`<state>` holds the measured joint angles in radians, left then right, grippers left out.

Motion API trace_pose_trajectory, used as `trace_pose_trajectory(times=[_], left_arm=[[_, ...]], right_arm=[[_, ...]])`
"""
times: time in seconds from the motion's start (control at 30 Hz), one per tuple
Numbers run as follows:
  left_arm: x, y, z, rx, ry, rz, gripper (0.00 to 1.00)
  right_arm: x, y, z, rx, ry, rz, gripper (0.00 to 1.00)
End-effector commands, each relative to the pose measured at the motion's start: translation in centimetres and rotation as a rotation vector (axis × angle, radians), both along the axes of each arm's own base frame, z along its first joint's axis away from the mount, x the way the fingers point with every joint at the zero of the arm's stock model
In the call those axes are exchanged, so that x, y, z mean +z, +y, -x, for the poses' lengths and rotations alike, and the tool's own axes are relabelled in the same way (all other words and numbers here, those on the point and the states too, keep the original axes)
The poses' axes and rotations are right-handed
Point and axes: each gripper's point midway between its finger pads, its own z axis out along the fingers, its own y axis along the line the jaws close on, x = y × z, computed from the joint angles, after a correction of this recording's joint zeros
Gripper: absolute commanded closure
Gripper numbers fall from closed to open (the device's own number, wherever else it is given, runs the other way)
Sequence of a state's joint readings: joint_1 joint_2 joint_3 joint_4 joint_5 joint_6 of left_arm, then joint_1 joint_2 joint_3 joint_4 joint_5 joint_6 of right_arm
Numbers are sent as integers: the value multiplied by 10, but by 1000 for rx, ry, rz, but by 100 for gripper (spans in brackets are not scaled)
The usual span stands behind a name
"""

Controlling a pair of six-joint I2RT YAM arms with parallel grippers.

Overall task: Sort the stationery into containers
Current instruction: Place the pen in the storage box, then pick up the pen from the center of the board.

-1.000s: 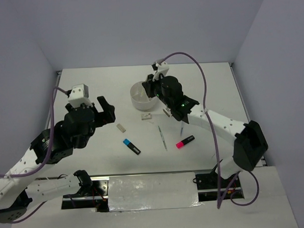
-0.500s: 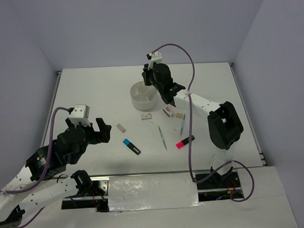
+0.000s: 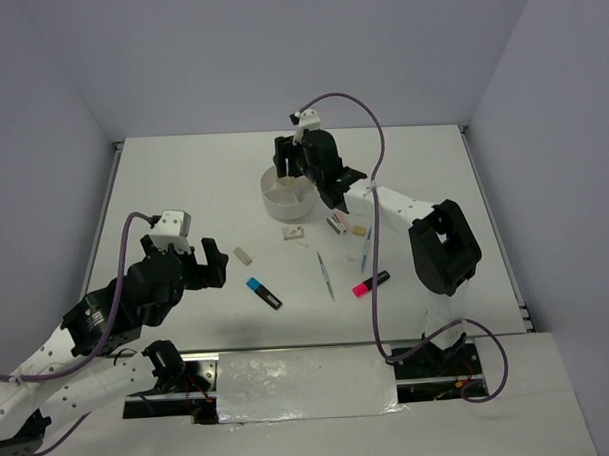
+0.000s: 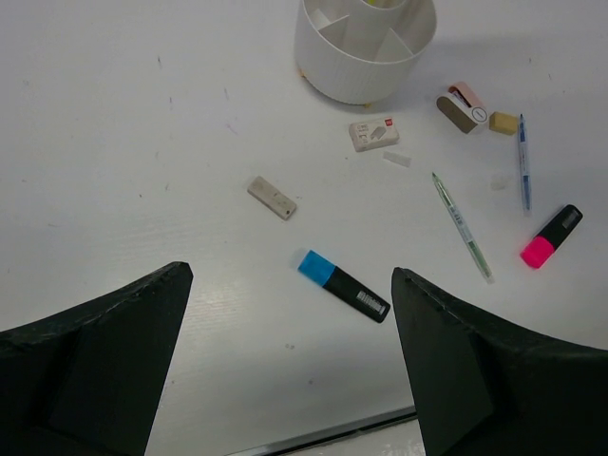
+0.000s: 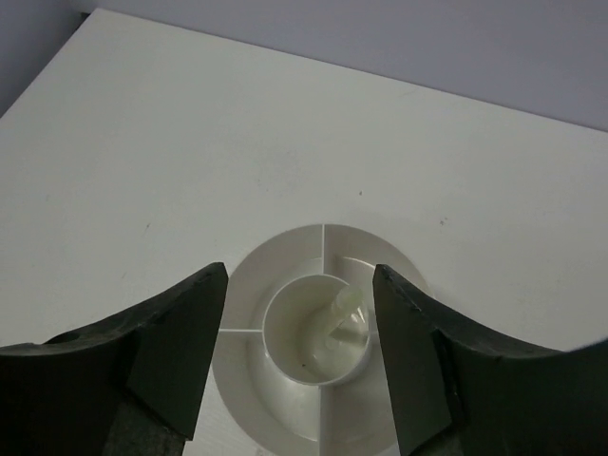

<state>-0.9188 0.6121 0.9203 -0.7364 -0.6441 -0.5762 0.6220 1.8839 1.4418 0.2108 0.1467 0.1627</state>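
Unreadable print marks the eraser (image 4: pixel 372 134). Left gripper (image 4: pixel 290 275) gapes wide; right gripper (image 5: pixel 299 275) hangs parted, empty, over the cup (image 5: pixel 249 285), pen (image 5: pixel 344 318) half-hidden inside.

the near rim of the organiser cup (image 5: pixel 321 228) is cut off by the right wrist view's lower edge and hidden behind the fingers (image 5: pixel 180 351), its top is cropped in the left wrist view, and the pale piece (image 5: pixel 344 318) in its centre well is too blurred to be named.
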Motion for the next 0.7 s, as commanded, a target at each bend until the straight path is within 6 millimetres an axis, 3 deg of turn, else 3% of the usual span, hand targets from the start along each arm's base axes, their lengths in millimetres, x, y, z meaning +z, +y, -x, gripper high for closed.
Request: trace_pose_trajectory(times=[0.0, 0.13, 0.27, 0.3, 0.43, 0.47, 0.53, 0.6, 0.67], left_arm=[[7, -4, -3, -7, -24, 15, 1], [6, -2, -4, 2, -20, 11, 1], [2, -5, -4, 3, -2, 5, 1], [1, -4, -5, 9, 3, 0, 1], [-1, 5, -6, 67, 11, -9, 1], [-1, 11, -7, 96, 10, -9, 1], [1, 18, -7, 137, 1, 2, 1], [2, 23, -5, 149, -5, 8, 1], [3, 23, -4, 150, -9, 16, 1]], right_arm=[[35, 6, -2, 15, -46, -38, 27], [70, -1, 8, 18, -81, -66, 25], [111, -25, 26, -49, -74, -95, 25], [131, -33, 37, -57, -83, -115, 25], [123, -67, 82, -100, 56, -82, 26], [113, -80, 101, -110, 113, -75, 27], [96, -85, 122, -100, 184, -69, 30], [65, -87, 152, -65, 271, -14, 35], [43, -83, 169, -48, 323, 39, 40]])
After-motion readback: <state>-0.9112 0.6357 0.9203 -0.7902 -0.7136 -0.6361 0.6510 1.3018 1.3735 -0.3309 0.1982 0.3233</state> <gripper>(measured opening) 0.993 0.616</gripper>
